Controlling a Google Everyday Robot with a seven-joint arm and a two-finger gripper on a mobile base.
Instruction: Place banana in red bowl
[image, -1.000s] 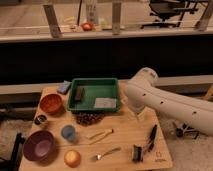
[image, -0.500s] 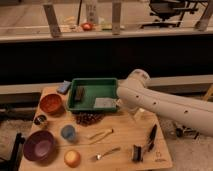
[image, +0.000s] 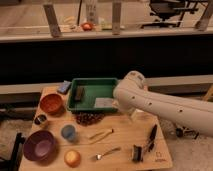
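The arm (image: 165, 105) has swung left to reach; its gripper (image: 133, 113), state I cannot tell, hangs two o'clock of the banana (image: 100, 135), red bowl (image: 51, 103) at ten.

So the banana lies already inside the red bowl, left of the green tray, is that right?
Not inside: the camera view shows the banana on the table, apart from the red bowl, which does sit left of the green tray. The gripper hangs by the tray's near right corner.
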